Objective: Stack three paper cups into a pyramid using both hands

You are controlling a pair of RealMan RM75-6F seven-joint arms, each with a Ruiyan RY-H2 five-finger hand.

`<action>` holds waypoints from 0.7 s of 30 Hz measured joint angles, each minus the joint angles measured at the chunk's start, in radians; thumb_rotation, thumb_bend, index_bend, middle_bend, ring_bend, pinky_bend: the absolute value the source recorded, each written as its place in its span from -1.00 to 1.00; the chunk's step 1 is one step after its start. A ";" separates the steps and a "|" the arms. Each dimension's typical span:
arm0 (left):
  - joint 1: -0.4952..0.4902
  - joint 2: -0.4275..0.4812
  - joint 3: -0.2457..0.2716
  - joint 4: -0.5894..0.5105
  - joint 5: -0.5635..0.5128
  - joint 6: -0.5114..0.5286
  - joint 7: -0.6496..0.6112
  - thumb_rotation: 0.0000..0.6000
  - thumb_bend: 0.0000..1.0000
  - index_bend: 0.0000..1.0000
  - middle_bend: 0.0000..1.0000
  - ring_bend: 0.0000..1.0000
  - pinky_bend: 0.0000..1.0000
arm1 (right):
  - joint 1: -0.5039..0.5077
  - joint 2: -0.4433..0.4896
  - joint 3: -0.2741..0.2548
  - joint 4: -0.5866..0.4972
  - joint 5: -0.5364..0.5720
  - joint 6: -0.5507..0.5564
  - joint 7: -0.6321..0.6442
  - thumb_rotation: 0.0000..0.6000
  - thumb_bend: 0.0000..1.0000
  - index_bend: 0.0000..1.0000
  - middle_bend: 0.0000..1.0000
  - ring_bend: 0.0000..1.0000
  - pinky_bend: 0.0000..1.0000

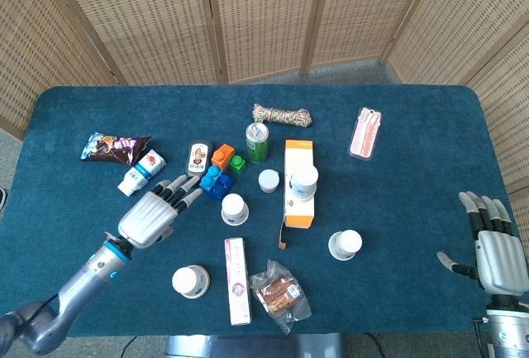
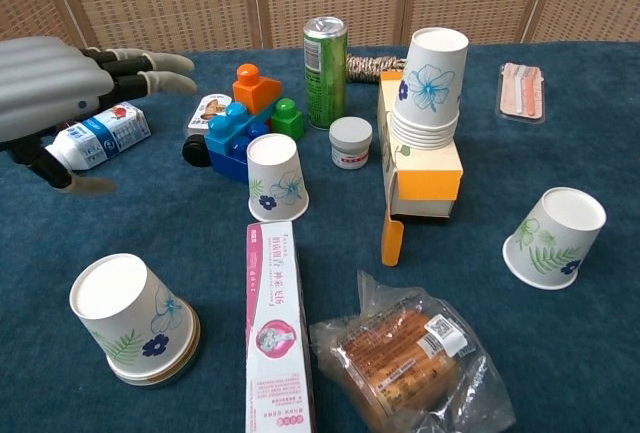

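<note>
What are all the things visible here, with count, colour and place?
single paper cups: three, white with floral print, upside down, front half
cup stack: one, white, on the orange box
drink can: one, green, centre back
rope: one coil, beige, back
toy bricks: cluster, blue, orange, green
toothpaste box: one, pink-white, front
milk carton: one, left
table: blue cloth
left hand: open
right hand: open

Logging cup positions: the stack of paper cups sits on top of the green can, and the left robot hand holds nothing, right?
Not quite. The chest view shows the stack of paper cups on the orange-and-white box, not the green can. The left robot hand does hold nothing.
</note>
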 measured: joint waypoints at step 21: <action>0.052 0.227 0.170 -0.085 0.249 0.026 -0.263 1.00 -0.48 -1.00 -1.00 -1.00 -0.64 | 0.000 -0.006 -0.002 0.002 0.003 -0.001 -0.015 1.00 -0.91 -1.00 -1.00 -1.00 -1.00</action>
